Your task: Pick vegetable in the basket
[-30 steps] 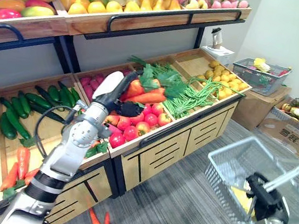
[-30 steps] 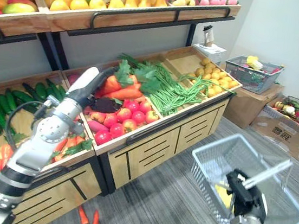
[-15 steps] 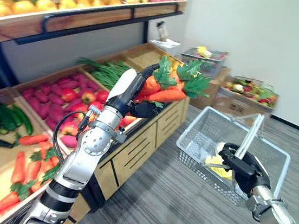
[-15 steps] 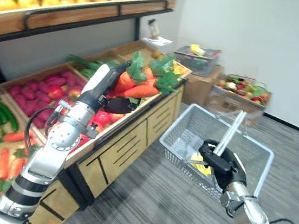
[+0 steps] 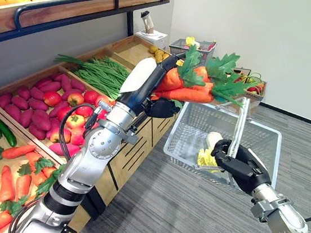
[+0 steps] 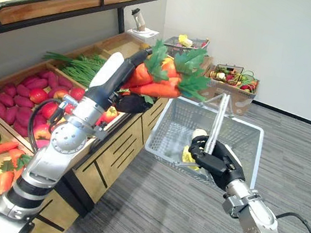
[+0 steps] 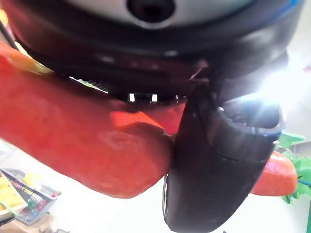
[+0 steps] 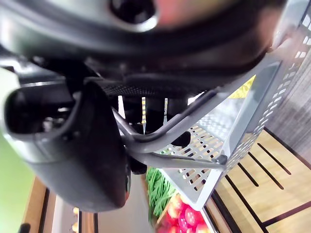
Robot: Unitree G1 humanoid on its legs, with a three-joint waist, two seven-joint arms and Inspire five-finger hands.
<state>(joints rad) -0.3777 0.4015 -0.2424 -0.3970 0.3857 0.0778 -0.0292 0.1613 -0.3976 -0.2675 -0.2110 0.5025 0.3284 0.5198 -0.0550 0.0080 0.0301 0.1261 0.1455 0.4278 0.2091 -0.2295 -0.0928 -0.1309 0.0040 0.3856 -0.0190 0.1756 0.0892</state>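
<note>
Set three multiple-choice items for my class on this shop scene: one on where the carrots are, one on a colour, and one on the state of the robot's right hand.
1. Where are the carrots?
A. In the left hand, raised in the air near the basket.
B. In the right hand.
C. Lying in the basket.

2. What colour are the carrots' leaves?
A. Purple.
B. Green.
C. White.

3. What state is the right hand in?
A. Open and free.
B. Shut on the carrots.
C. Shut on the basket's handle.

Answers:
1 A: the left hand grips the orange roots in mid-air, above the basket's rim.
2 B: the leafy tops are plainly green.
3 C: the right hand is wrapped round the upright handle.
</note>
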